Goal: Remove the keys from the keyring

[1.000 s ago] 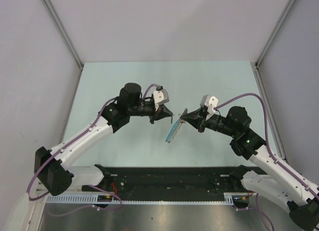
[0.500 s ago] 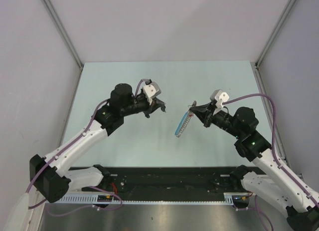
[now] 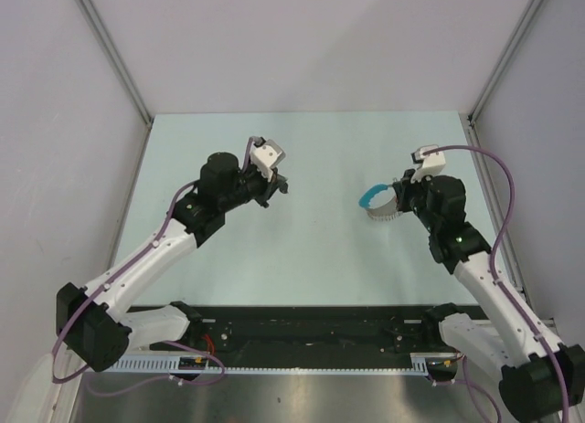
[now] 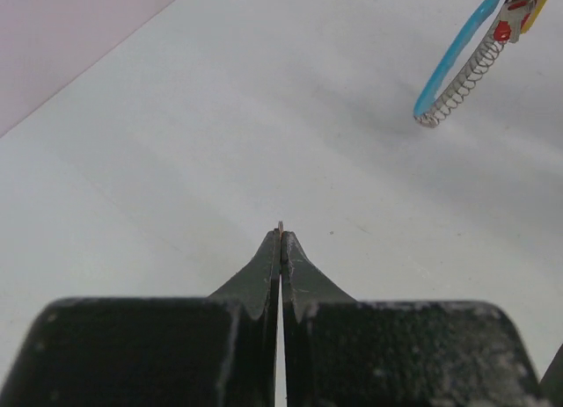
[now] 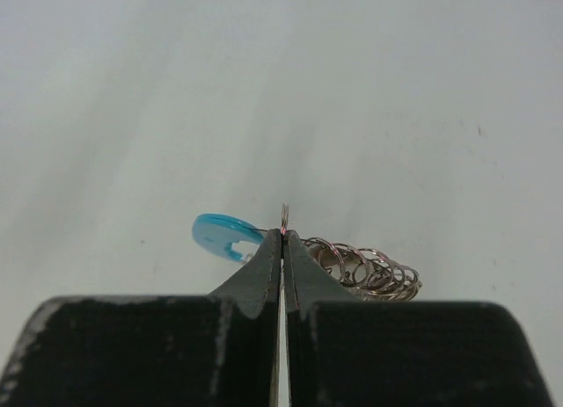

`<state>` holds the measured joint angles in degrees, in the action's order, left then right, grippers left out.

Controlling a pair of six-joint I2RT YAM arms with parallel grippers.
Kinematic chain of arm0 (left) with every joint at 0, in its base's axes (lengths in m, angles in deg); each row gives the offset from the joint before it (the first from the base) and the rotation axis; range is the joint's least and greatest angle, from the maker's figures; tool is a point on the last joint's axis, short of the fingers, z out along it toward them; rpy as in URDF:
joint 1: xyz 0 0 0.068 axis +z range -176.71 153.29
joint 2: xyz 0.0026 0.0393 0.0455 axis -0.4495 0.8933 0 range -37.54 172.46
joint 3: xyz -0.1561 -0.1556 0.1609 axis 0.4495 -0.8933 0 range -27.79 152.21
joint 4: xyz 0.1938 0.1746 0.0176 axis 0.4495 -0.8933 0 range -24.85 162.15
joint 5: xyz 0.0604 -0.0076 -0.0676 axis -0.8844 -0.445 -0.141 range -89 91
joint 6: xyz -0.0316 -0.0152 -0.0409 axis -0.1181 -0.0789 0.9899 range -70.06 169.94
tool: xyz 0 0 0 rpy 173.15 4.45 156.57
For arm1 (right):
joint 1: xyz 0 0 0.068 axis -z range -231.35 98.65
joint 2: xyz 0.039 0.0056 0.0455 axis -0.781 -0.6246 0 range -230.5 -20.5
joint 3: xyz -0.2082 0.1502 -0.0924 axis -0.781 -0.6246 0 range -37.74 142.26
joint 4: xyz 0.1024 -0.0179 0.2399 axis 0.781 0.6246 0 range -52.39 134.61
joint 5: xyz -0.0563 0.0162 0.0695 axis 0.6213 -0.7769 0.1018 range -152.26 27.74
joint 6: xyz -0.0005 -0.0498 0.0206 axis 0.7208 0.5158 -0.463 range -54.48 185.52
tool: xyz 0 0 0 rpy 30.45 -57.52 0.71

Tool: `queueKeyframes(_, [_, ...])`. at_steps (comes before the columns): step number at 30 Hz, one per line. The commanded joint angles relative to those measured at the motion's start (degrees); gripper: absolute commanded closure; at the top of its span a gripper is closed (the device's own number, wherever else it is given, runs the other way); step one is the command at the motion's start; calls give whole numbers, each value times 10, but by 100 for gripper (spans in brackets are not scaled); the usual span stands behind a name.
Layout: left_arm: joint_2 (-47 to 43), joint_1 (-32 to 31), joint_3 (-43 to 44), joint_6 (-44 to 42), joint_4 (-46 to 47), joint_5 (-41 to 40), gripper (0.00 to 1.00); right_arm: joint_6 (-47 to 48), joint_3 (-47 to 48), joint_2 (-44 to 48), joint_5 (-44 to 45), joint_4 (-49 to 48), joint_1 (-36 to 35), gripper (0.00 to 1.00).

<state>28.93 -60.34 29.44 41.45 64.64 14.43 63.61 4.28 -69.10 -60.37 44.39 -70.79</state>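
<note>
Keyring [image 5: 284, 214] with blue strap [image 5: 218, 228] sits, apparently pinched, in right claw [image 5: 282, 236].

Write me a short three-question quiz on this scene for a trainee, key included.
1. True or false: the left gripper and the right gripper both have their jaws open.
2. Multiple choice: the blue strap is A) at the left gripper, B) hanging at the right gripper, C) at neither gripper.
3. Short answer: what shows at the tip of the left gripper's jaws?
Key:
1. False. Both are shut.
2. B. The right gripper pinches the keyring that carries the strap.
3. A tiny metal sliver. What it is cannot be told.
</note>
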Motion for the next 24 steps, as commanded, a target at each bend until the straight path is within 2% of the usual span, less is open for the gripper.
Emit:
queueKeyframes(1, [4, 12, -6, 23, 24, -42, 100, -63, 7, -60, 21, -13, 62, 100])
queueKeyframes(5, [9, 24, -6, 30, 21, -59, 100, -87, 7, -138, 12, -44, 95, 100])
queueKeyframes(12, [13, 39, -19, 40, 26, -84, 100, -121, 7, -209, 6, -82, 143, 100])
queueKeyframes(14, [17, 44, -20, 45, 26, -93, 99, -127, 7, -213, 5, -77, 150, 94])
queueKeyframes(17, [29, 58, -19, 56, 26, -102, 100, -132, 7, -200, 7, -45, 150, 83])
queueKeyframes(18, [37, 60, -18, 59, 25, -100, 100, -136, 6, -193, 9, -31, 150, 74])
queueKeyframes(20, [47, 74, -17, 71, 28, -95, 100, -148, 7, -172, 24, -18, 151, 64])
queueKeyframes(21, [51, 80, -17, 73, 28, -93, 100, -153, 6, -163, 30, -3, 152, 52])
queueKeyframes(23, [67, 95, -15, 81, 32, -95, 100, -165, 6, -131, 36, 9, 153, 36])
queueKeyframes(24, [73, 101, -12, 81, 31, -96, 100, -166, 7, -121, 33, 17, 154, 24])
